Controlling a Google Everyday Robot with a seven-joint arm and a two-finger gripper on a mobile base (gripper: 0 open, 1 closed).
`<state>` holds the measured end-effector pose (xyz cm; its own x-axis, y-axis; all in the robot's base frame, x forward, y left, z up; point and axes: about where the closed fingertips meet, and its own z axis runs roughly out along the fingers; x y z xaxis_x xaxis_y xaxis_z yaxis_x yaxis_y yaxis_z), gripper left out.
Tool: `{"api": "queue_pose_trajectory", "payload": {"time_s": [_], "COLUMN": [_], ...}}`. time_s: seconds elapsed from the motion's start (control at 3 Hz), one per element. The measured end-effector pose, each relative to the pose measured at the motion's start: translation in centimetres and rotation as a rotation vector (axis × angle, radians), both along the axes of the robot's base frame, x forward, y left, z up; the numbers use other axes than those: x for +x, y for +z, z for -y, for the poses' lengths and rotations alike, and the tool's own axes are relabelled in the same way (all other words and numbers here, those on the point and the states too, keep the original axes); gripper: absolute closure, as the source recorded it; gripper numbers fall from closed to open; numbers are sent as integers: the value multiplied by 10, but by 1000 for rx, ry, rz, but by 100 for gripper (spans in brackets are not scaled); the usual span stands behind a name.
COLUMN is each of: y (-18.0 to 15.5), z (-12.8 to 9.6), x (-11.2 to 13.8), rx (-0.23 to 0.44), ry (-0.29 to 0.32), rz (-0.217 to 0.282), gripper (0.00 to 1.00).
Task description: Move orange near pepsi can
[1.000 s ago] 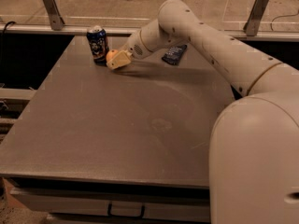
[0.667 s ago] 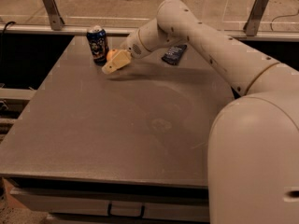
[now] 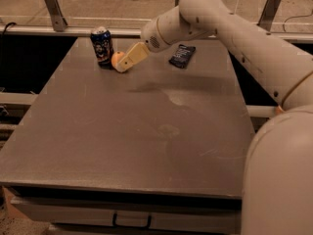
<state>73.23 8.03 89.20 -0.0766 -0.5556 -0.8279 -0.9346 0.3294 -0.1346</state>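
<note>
The pepsi can (image 3: 101,45), dark blue with a silver top, stands upright at the far left of the table. The orange (image 3: 116,59) sits right beside the can on its right, touching it or nearly so. My gripper (image 3: 122,65) is at the orange, reaching down from the right and covering the fruit's right side. The cream wrist and arm (image 3: 166,28) stretch back to the upper right.
A flat dark snack packet (image 3: 182,55) lies at the far middle of the grey table (image 3: 146,141). A rail with metal posts (image 3: 54,9) runs behind the table. My large arm body (image 3: 279,170) fills the right foreground.
The gripper has shifted slightly right away from the can and risen. More of the orange shows now.
</note>
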Motion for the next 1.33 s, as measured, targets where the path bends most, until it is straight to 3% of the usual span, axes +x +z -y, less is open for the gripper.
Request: {"api": "queue_pose_trajectory", "payload": {"time_s": [0.33, 0.67, 1.0, 1.33], "y": [61, 145, 223, 231], "z": [61, 147, 215, 229], "x": [-31, -86, -150, -160], "rx": [-24, -84, -139, -154], "ry": [-42, -133, -232, -255], "rz": [128, 307, 475, 494], "gripper": [0, 0, 0, 0]}}
